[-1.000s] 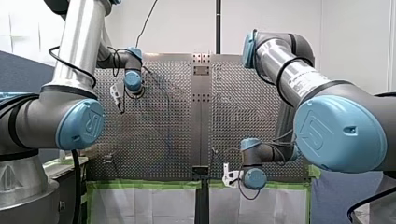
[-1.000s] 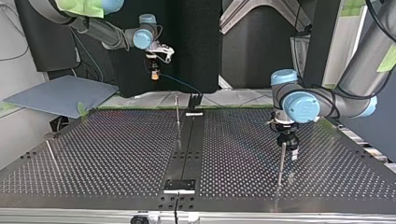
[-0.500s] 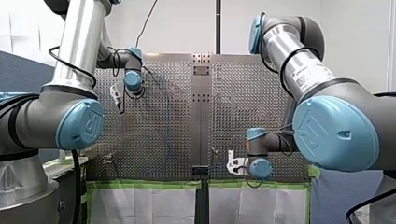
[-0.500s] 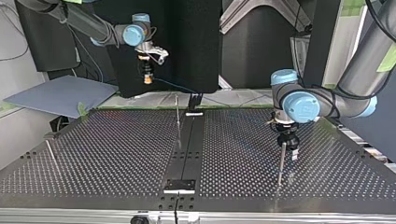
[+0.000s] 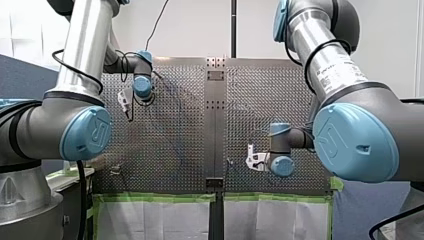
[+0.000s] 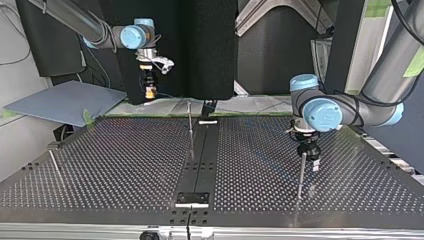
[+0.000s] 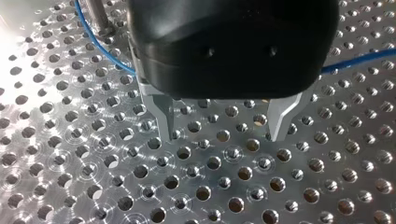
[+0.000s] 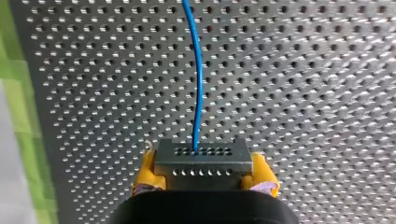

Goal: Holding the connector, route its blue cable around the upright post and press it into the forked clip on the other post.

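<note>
My right gripper is shut on a dark grey connector, with a yellow pad on either side. The blue cable leaves the connector and runs straight ahead over the perforated table. In the top view this gripper hangs high above the table's far edge, left of a thin upright post. My left gripper is open, its metal fingers just above the plate with nothing between them. The blue cable passes behind those fingers, beside a post. In the top view my left gripper stands at a post.
A third thin post leans at the top view's left. A dark centre strip with a small bracket splits the perforated table. A grey sheet lies beyond the far left corner, and green tape lines the table edge.
My right arm has carried the connector toward the top view's left, drawing the cable along. In the front view its wrist rose and shifted right. My left arm has stayed still.
</note>
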`<act>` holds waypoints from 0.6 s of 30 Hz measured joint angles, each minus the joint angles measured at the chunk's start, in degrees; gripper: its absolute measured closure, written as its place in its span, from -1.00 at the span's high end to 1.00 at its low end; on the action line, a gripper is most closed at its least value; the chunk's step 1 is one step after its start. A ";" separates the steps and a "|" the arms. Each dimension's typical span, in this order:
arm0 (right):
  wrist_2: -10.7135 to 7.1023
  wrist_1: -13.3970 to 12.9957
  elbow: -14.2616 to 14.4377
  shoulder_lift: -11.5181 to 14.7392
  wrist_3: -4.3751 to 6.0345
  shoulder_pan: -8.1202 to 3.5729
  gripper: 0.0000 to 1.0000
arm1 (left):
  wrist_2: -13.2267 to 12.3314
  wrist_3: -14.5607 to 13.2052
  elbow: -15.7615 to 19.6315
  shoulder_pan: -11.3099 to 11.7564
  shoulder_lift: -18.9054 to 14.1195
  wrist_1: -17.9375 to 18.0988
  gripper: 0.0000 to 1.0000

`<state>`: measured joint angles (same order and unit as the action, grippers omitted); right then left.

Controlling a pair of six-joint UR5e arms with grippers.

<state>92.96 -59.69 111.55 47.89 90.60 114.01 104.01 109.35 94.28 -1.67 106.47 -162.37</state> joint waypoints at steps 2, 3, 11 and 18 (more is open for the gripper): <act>-0.24 -0.04 0.26 0.88 -0.39 -0.16 -1.00 | 0.00 -0.01 0.00 -0.04 0.00 -0.03 1.00; -0.31 -0.08 0.40 1.29 -0.59 -0.21 -1.00 | 0.01 -0.02 0.00 -0.04 0.00 -0.06 1.00; -0.48 -0.86 1.38 4.59 -1.91 -0.41 -1.00 | 0.09 -0.03 0.00 -0.04 0.00 -0.39 1.00; -0.46 -2.22 1.57 2.28 -2.70 -0.38 -1.00 | 0.26 -0.10 0.00 -0.03 0.00 -0.49 1.00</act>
<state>92.50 -61.92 113.12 50.17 87.91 113.63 104.26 109.25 94.28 -1.70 106.46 -162.86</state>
